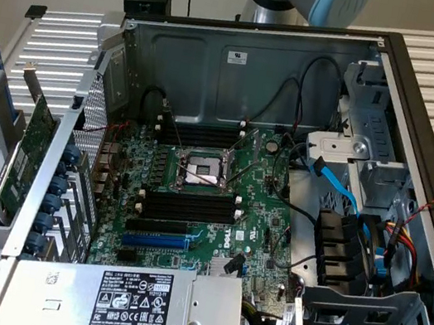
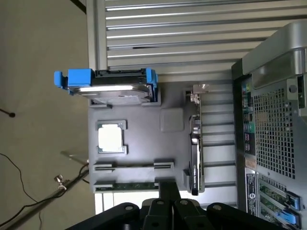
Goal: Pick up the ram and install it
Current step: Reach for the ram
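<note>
- Black fingers are pressed together and hold nothing, poised over the grey tray.
- The ram lies edge-up in the tray's slot nearest the fingers, just beside their tips.
- We judge a clean pick needs the fingers parted, centred on the stick, and a straight lift.

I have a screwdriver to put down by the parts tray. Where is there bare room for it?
Bare: the slatted table top beyond the hard drive, and the flat middle of the tray between the CPU and the expansion card. Crowded: inside the case, the motherboard and the blue cable beside it.
</note>
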Robot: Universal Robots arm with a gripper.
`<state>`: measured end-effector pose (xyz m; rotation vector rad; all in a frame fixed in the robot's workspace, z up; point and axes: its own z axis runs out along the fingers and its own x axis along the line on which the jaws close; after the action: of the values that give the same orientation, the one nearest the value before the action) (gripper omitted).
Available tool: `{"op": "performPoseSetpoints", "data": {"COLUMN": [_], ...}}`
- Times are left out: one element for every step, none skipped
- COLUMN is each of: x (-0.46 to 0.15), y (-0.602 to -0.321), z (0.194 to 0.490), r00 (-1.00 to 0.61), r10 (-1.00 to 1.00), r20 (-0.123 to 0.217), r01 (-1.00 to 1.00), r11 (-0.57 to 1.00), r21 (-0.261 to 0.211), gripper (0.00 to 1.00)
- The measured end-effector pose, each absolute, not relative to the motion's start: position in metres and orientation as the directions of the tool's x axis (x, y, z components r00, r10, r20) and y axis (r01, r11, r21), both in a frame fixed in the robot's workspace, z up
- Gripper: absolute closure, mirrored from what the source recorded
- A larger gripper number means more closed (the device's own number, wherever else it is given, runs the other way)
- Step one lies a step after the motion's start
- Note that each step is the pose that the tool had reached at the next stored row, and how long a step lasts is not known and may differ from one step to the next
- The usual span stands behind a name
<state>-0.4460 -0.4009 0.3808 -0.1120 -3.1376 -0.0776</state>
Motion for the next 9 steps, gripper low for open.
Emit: {"op": "performPoseSetpoints", "data": {"x": [-0.448, -0.451, -0.453, -0.456, -0.459, -0.461, -0.463, -0.464, -0.465], "y": [-0.401, -0.401, -0.402, -0.402, -0.402, -0.402, -0.402, -0.403, -0.403], "z": [0.381, 0.38, 0.38, 0.38, 0.38, 0.379, 0.379, 0.379, 0.379], "r00": [-0.997, -0.997, -0.997, -0.997, -0.997, -0.997, -0.997, -0.997, -0.997], "r10": [0.071, 0.071, 0.071, 0.071, 0.071, 0.071, 0.071, 0.071, 0.071], "r20": [0.003, 0.003, 0.003, 0.003, 0.003, 0.003, 0.003, 0.003, 0.003], "r01": [0.071, 0.071, 0.071, 0.071, 0.071, 0.071, 0.071, 0.071, 0.071], "r11": [0.996, 0.996, 0.996, 0.996, 0.996, 0.996, 0.996, 0.996, 0.996], "r21": [0.049, 0.049, 0.049, 0.049, 0.049, 0.049, 0.049, 0.049, 0.05], "gripper": [0.89, 0.89, 0.89, 0.89, 0.89, 0.89, 0.89, 0.89, 0.89]}}
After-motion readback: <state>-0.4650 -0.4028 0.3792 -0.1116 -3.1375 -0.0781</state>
